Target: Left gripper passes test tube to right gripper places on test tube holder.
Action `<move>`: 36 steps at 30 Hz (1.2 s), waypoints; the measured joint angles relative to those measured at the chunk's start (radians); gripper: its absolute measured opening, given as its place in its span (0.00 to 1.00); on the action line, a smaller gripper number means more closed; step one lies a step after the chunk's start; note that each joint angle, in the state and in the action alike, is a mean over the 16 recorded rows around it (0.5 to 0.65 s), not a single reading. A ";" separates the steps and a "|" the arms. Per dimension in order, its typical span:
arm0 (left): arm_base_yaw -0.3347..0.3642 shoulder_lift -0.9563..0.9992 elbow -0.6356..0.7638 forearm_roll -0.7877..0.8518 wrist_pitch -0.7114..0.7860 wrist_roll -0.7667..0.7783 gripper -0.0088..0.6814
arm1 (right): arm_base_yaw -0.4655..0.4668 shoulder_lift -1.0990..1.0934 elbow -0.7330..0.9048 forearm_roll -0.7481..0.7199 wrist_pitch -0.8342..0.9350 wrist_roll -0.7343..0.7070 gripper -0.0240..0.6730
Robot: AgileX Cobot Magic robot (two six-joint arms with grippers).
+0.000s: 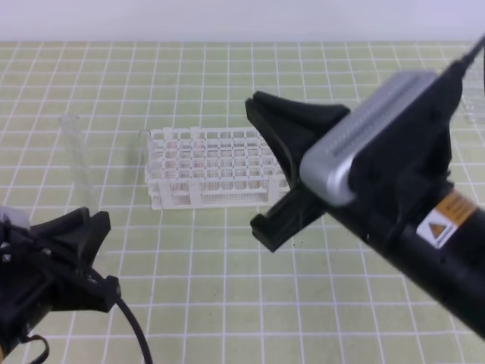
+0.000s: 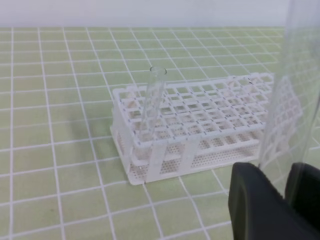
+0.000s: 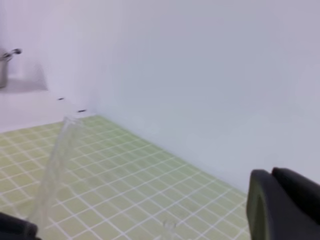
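At the left, the left claw (image 1: 87,254) was clenched on the test tube (image 1: 76,159), which stood upright in the air above its black fingers (image 2: 255,205), well left of the rack. In the middle, the white test tube holder (image 1: 212,171) sat on the green-gridded desk (image 1: 227,303), with another clear tube (image 2: 151,102) leaning in a hole at its near left corner. At the right, the right claw (image 1: 255,163) hung above the holder's right end, released, jaws wide apart and grasping nothing.
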 joint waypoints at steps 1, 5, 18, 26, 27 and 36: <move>0.000 0.000 0.000 0.002 0.000 0.000 0.09 | 0.013 0.004 0.016 -0.012 -0.036 0.004 0.01; 0.000 0.000 0.000 0.016 0.001 -0.002 0.11 | 0.046 0.027 0.063 -0.090 -0.145 0.043 0.01; 0.000 0.000 0.000 0.082 0.017 -0.025 0.10 | 0.067 0.135 0.047 -0.467 -0.306 0.398 0.27; 0.000 0.000 0.000 0.090 0.015 -0.042 0.11 | 0.068 0.205 -0.051 -0.545 -0.299 0.547 0.55; 0.000 0.000 0.000 0.090 0.015 -0.043 0.11 | 0.068 0.215 -0.065 -0.554 -0.294 0.562 0.57; 0.000 0.000 0.000 0.102 0.017 -0.059 0.10 | 0.068 0.300 -0.174 -0.628 -0.243 0.691 0.63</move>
